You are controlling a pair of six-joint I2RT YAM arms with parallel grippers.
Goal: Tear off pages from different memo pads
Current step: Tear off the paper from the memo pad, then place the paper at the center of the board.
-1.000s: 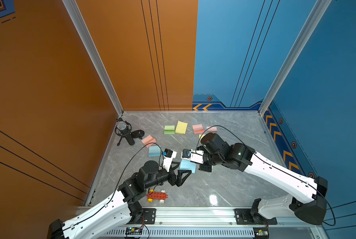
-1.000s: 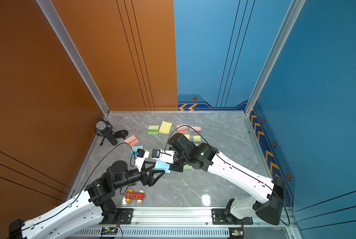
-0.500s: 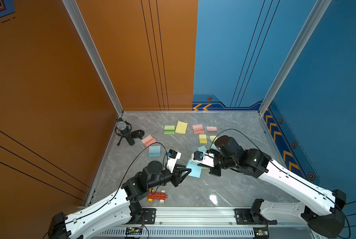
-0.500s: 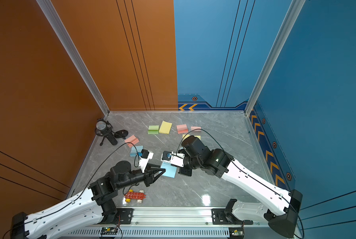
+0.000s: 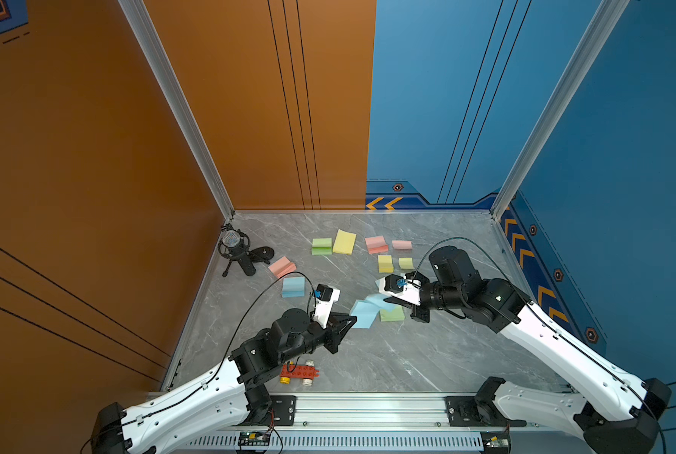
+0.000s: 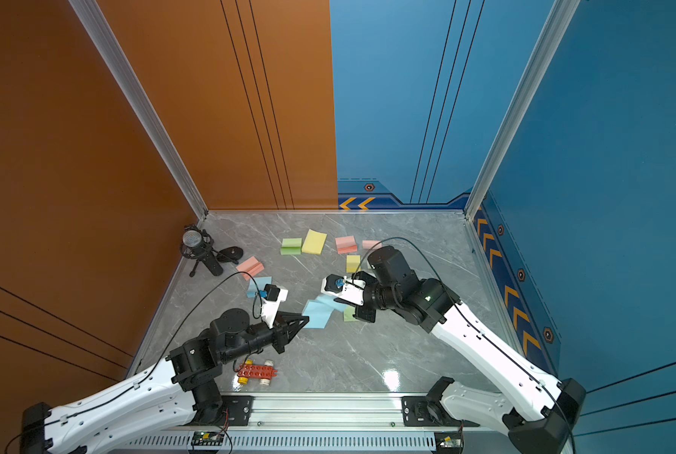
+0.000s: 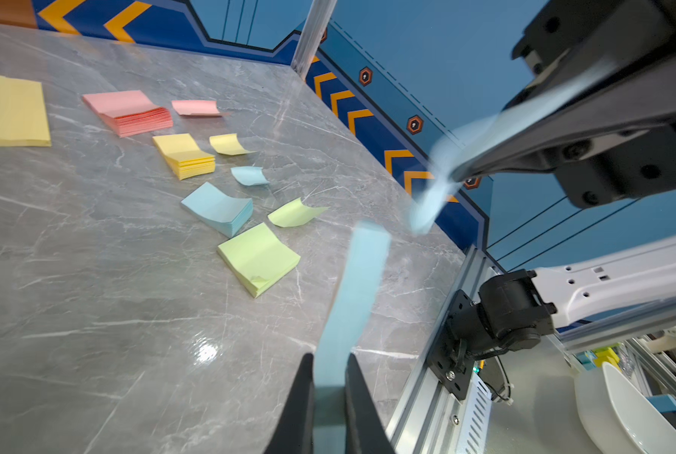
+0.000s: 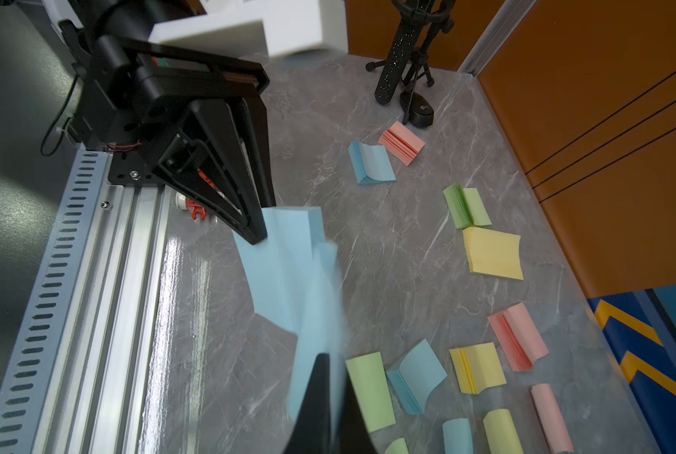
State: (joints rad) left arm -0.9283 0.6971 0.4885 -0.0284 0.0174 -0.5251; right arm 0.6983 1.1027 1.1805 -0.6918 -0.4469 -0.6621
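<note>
Grey table (image 5: 367, 365), centre frame: left gripper (image 5: 351, 320) clamps blue pad (image 5: 363, 315); right gripper (image 5: 387, 301) pinches blue page (image 5: 376, 302).

Tripod microphone (image 5: 232, 239) in corner; red brick car (image 5: 299, 372) (white, yellow wheels) at front.

Memo pads, 9 total: pink pads (image 5: 282, 266) (image 5: 376, 244) x2, blue pads (image 5: 293, 286) (image 7: 218, 208) (image 5: 361, 316) x3 (one held off the table), green pads (image 5: 321, 246) (image 5: 393, 314) x2, yellow pads (image 5: 344, 241) (image 5: 385, 263) x2.

Loose pages, 5 total: pink page (image 5: 402, 244) x1, yellow page (image 5: 406, 262) x1, green page (image 7: 295, 212) x1, blue pages (image 7: 249, 175) (image 7: 481, 131) x2 (one held).

By colour, pads plus pages: pink 3, blue 5, green 3, yellow 3.

Red toy brick car (image 5: 300, 373) x1. Microphone on tripod (image 5: 234, 247) x1.

Grippers x2: left gripper (image 5: 352, 319), right gripper (image 5: 387, 300).
</note>
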